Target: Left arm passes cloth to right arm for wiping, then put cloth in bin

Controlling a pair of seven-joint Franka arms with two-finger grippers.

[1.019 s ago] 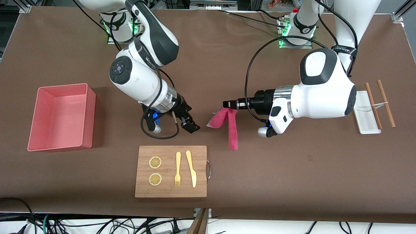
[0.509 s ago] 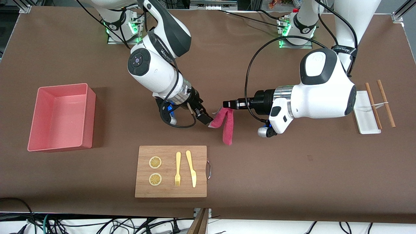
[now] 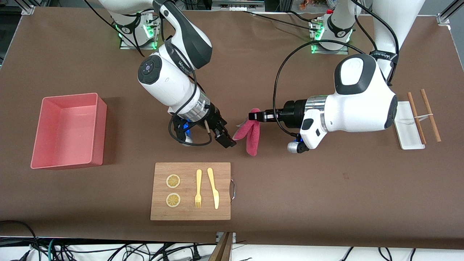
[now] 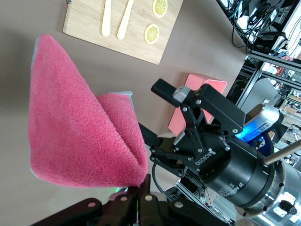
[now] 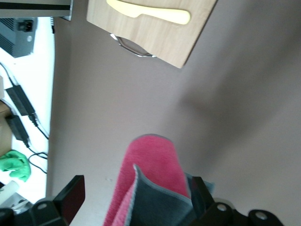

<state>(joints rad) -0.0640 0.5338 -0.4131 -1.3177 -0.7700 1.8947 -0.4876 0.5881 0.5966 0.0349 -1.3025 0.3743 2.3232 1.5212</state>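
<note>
The salmon-pink rectangular plastic bin (image 3: 69,130) with low walls sits on the brown counter (image 3: 326,188) toward the right arm's end, well apart from both sets of jaws and holding nothing. Next comes the right gripper (image 3: 225,139), its jaws spread wide with nothing in them; in the right wrist view one hanging flap of the cloth lies between the two fingers (image 5: 70,195), not yet pinched. The soft, fuzzy raspberry-pink cloth (image 3: 250,134) hangs in the air in a loose fold with two drooping flaps. Its top edge is clamped in the shut jaws of the left gripper (image 3: 252,116), which is held at a downward slant above the bare counter. Below the jaws, nearer the front camera, lies a wooden cutting board (image 3: 191,191) with lemon slices, a fork and a knife.

The cloth looks light and limp, so it should sag and swing rather than hold a shape, but its pile ought to grip well. A good hold is probably the thick folded flap nearest the right jaws, taken well in from the edge so it cannot slip out on release.
</note>
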